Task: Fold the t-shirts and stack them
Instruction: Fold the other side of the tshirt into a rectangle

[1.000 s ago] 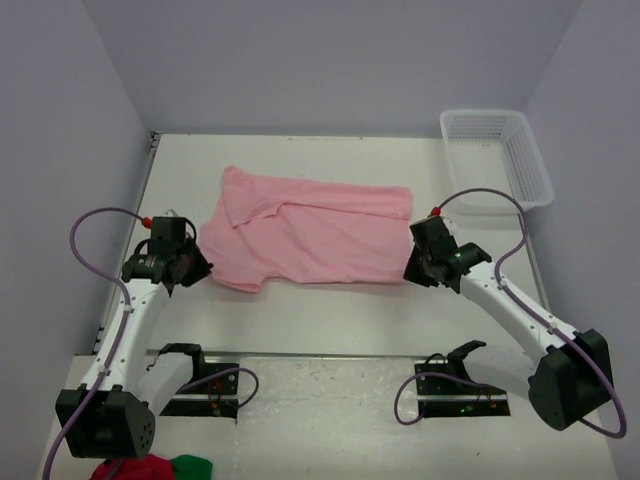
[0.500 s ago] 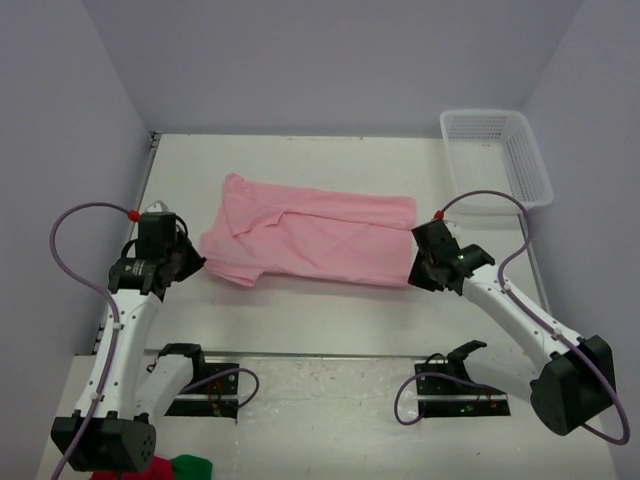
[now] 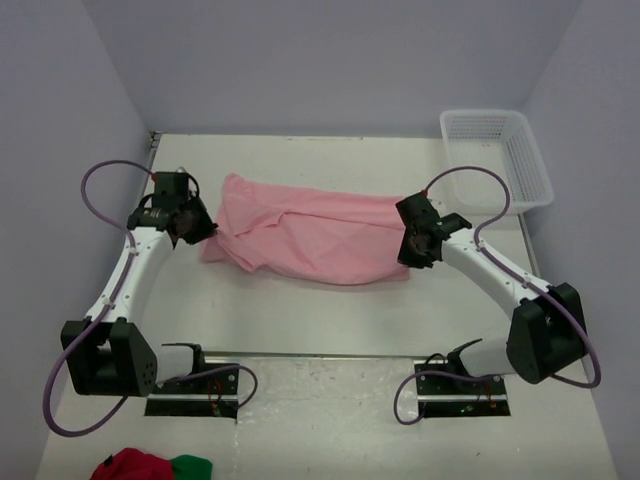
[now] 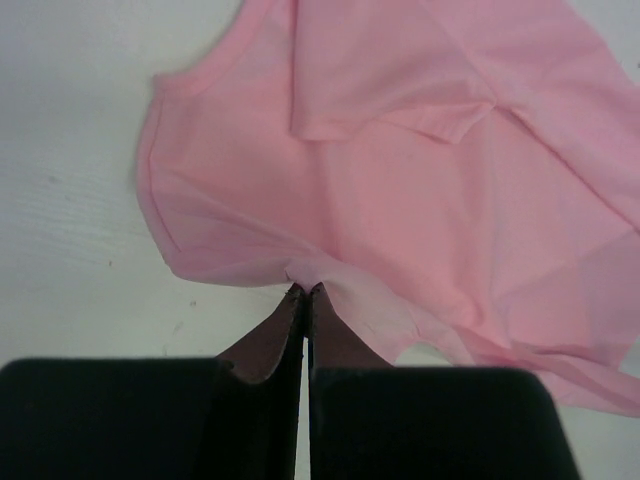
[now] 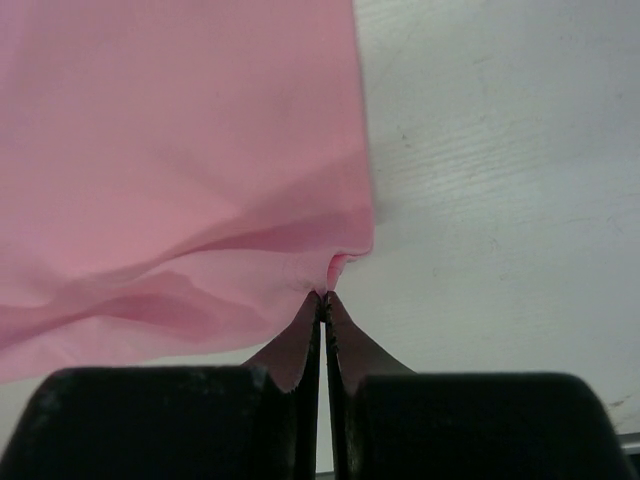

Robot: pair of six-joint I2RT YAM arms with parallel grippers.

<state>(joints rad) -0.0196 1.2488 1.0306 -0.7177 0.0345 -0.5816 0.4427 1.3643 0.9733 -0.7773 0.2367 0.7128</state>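
Soft pink t-shirt (image 3: 310, 235) lies rumpled mid-table, its long axis running left to right with the sleeved end at the left. The left gripper (image 4: 303, 292) pinches its left edge and the right gripper (image 5: 322, 296) its right hem (both clamped on cloth). Bare white table (image 3: 330, 320) lies in front, and a lattice basket (image 3: 497, 155) sits at the far right.

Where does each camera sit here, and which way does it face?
Top external: above, behind the bases, looking down on both arms, the t-shirt and basket.
Left wrist: on the left arm, facing along the left gripper, shut on the t-shirt's edge.
Right wrist: likewise, along the right gripper.
Shared: all show the t-shirt.
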